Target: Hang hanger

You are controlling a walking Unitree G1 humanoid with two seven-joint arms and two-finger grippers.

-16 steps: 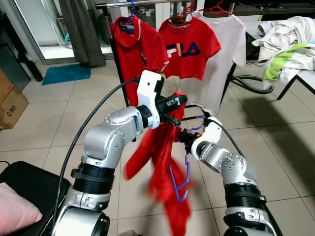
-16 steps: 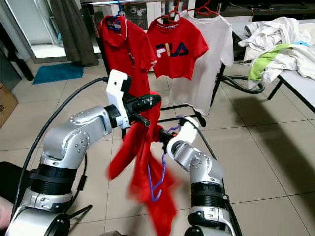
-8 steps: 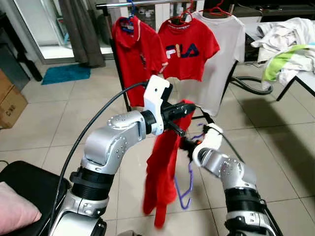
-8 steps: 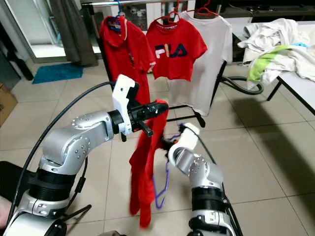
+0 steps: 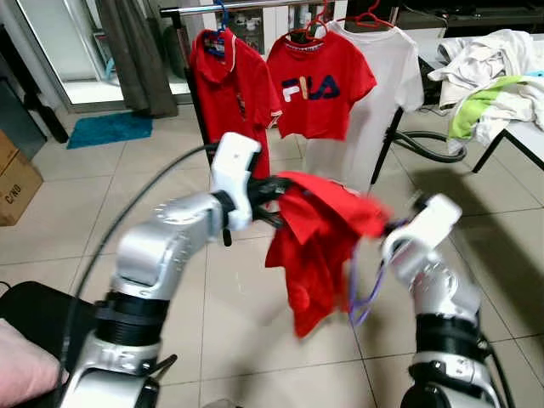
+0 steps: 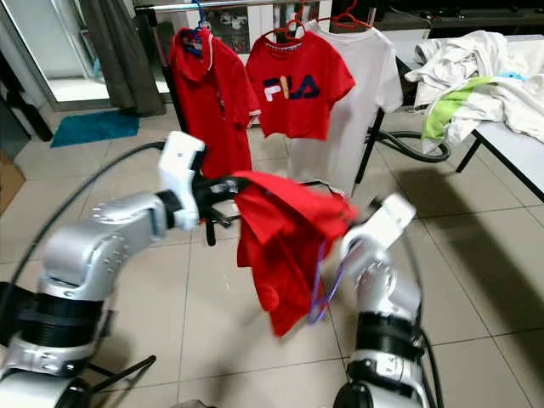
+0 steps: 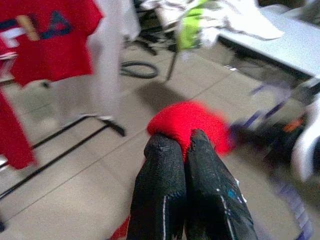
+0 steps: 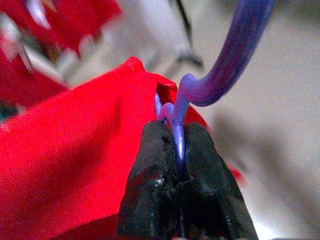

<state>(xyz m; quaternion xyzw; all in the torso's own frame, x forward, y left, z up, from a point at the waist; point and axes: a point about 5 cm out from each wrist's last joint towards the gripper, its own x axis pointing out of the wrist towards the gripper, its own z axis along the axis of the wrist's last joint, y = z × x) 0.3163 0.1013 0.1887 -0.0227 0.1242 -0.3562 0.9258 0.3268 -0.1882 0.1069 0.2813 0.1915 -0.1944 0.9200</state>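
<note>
Nearest the camera, both arms are raised side by side above the floor. The right gripper (image 8: 175, 150) is clamped on the neck of a purple hanger (image 8: 220, 75), whose hook curves away past the fingertips. The left gripper (image 7: 182, 145) has its 2 fingers pressed together on a fold of a red garment (image 5: 319, 246).

The red garment is draped between the 2 grippers in mid-air, bunched and blurred, its longer part hanging down below them. The hanger is thin purple plastic; a loop of it (image 5: 365, 293) dangles beneath the right wrist, beside the cloth. Its long axis cannot be told through the blur.

The floor (image 5: 51, 212) is pale beige tile. Farther off stands a clothes rack (image 5: 255, 7) carrying 3 hung shirts: a red polo (image 5: 229, 76), a red logo tee (image 5: 319, 85) and a white tee (image 5: 378, 76). To the robot's right, a table (image 5: 531, 136) holds a heap of white and green laundry (image 5: 489, 72). On the far left lie a blue mat (image 5: 106, 129) and a cardboard box (image 5: 15, 183).
</note>
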